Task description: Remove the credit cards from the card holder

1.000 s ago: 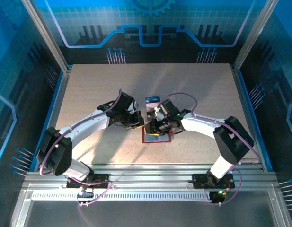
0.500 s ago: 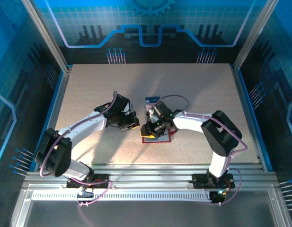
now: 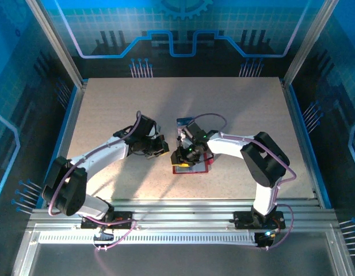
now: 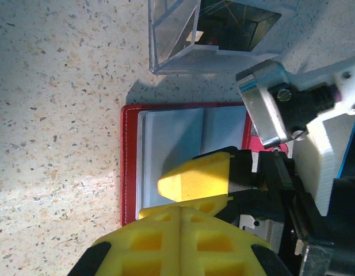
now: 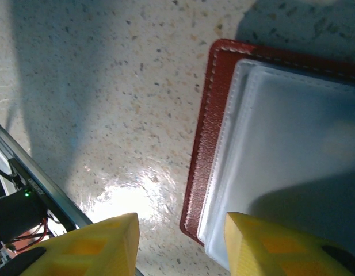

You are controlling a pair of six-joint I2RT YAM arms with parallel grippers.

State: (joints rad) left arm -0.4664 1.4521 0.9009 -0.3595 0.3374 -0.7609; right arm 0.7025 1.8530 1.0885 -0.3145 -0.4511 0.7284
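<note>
Left end effector (image 4: 178, 241) was shut, right end effector (image 5: 180, 241) half-open, empty; a sloppy poke could've slid the card holder (image 4: 130, 172).

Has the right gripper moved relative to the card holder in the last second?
Yes. The right gripper has shifted left across the card holder and now sits over its near-left corner.
</note>
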